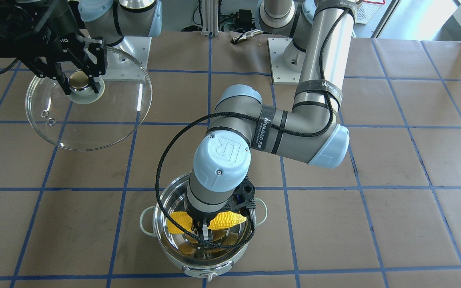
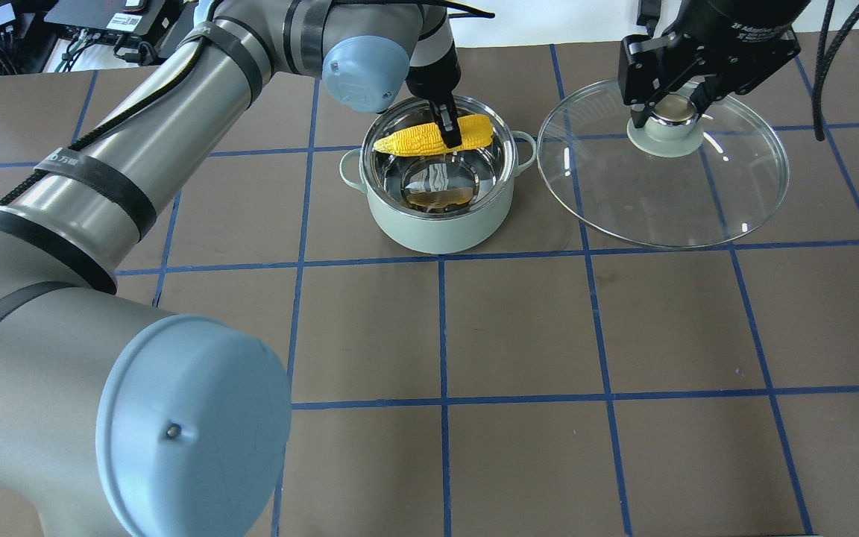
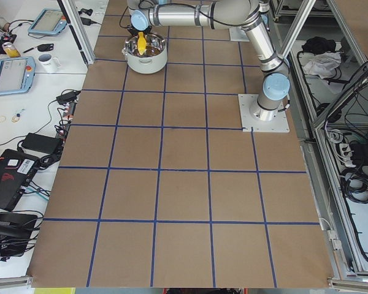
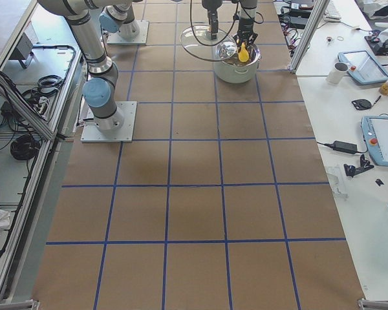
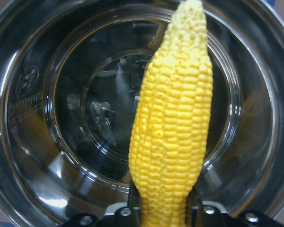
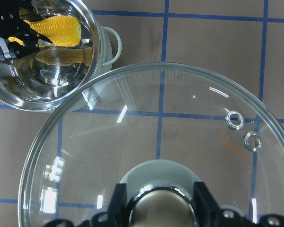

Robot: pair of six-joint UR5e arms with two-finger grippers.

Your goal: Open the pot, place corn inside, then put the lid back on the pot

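The desk (image 1: 394, 180) is covered in brown paper, and blue tape lines (image 1: 209, 120) divide it into large squares. In the front-facing view, taken from the desk's middle, the pot (image 1: 210, 258) stands upright at 6 o'clock. It sits over a line of the tape, with its loop handles at 3 and 9 o'clock and its control tab at 6. A pale metal base plate (image 1: 282, 68) lies flat at 1 o'clock, and a second plate (image 1: 142, 46) at 11 o'clock. A small shiny metal piece (image 1: 245, 36) lies at 12 o'clock near the far edge.
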